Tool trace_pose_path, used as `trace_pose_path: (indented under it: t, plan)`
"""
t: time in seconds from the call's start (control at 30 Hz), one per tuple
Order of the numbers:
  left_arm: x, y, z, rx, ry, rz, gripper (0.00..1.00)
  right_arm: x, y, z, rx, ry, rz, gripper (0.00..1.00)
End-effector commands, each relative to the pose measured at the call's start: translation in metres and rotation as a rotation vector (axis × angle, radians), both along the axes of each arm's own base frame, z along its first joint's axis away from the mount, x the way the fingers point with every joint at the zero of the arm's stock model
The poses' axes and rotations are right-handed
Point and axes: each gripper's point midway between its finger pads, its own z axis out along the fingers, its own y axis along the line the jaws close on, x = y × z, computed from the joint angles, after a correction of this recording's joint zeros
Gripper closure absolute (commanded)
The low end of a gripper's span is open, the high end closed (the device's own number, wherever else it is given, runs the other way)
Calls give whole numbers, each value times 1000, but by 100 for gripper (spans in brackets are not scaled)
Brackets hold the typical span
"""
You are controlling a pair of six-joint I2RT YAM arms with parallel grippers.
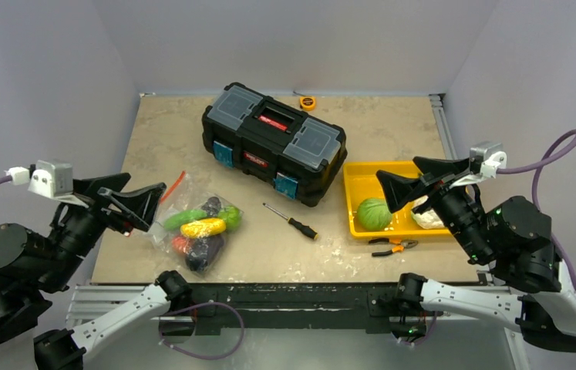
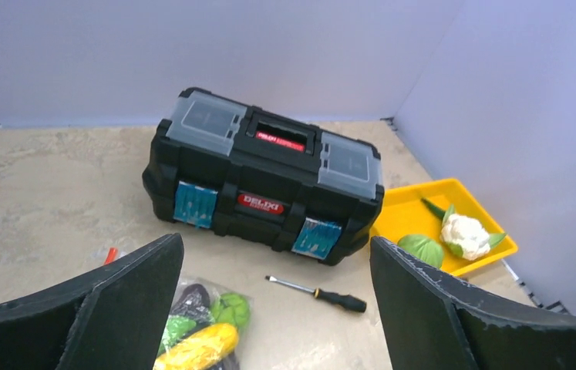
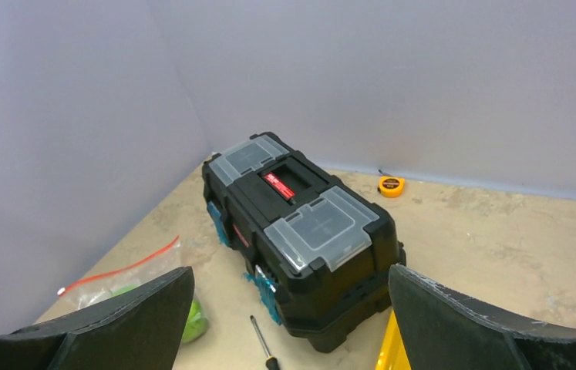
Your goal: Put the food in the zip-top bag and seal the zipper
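At the far left our left pincer [image 1: 147,182] hangs above the tabletop [image 1: 153,131] edge with its jaws spread wide and nothing between them; its own wrist view cuts off the near half of the zip-top bag [image 1: 163,231] behind the two black fingers. The bag lies flat on the tabletop just right of that pincer, left of the toolbox [image 1: 273,142] and apart from it. The zipper [image 1: 174,185] sits at the bag's far-left end and runs slantwise, one end nearer the left edge, the other further back, so the mouth points away to the far left and the bag's length runs from there toward the near edge. Whether the mouth is sealed we cannot tell. Inside the crinkled plastic we make out a yellow piece [image 1: 203,227], a green piece [image 1: 228,216], a dark eggplant [image 1: 206,248] and a bit of red [image 1: 180,243], bunched together with their outlines blurred. Next comes a screwdriver [image 1: 290,220] lying diagonally before the toolbox, and a tape measure [image 1: 308,102] behind it. In the yellow tray [image 1: 354,173] rests the cabbage [image 1: 375,213]; the cauliflower [image 1: 426,219] beside it is half hidden by our right arm from above. Pliers [image 1: 392,247] lie just in front of the tray. Our right pincer [image 1: 396,166] hovers over the tray, jaws wide apart, gripping nothing.
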Motion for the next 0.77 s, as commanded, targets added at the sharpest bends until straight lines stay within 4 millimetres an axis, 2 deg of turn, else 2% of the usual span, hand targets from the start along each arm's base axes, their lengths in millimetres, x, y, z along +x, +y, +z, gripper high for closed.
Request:
trace_pose_path:
  t: [0.0,0.07,0.23,0.73]
  plan:
    - [-6,11,41,-118,-131,24,8,-4,-31,11,60,4,-67,1]
    - [-8,15,47,-129,-149,29,6,-4,-42,15,97,-3,-102,1]
    - [-13,25,54,-143,-167,50,6,-3,-52,17,138,6,-141,1]
    - [-8,18,49,-127,-150,43,6,-2,-43,11,120,-2,-119,1]
